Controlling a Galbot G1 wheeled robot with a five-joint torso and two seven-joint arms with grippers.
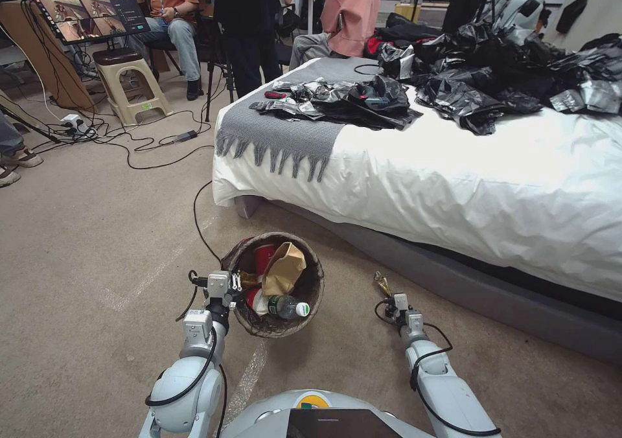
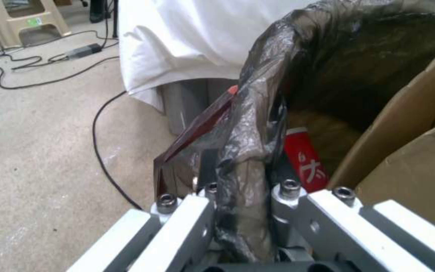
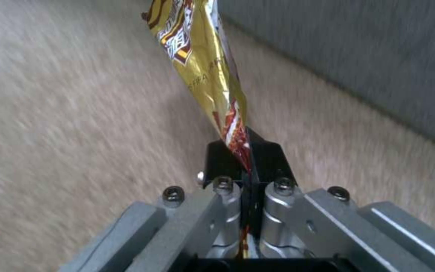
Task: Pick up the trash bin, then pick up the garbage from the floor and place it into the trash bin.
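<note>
The left gripper (image 1: 232, 284) is pressed together on the rim of the trash bin (image 1: 311, 266), pinching the dark brown bag (image 2: 247, 124) that is folded over this rim. The trash bin is just in front of the robot, on the side of the left arm, and it is tilted so that its opening faces the head camera. Inside it lie a brown paper bag (image 1: 284, 268), a red paper cup (image 1: 263, 256) and a clear bottle (image 1: 285, 306) with a green label. To the right of the trash bin, apart from it, the right gripper (image 1: 385, 289) is closed on a yellow snack wrapper (image 3: 205, 71), which stands up from the fingers above the carpet floor (image 1: 91, 243). Beyond the trash bin stands the bed (image 1: 453, 185) with a white cover. A grey fringed blanket (image 1: 285, 130) lies across it, and farther on it a heap of black plastic bags (image 1: 492, 69).
</note>
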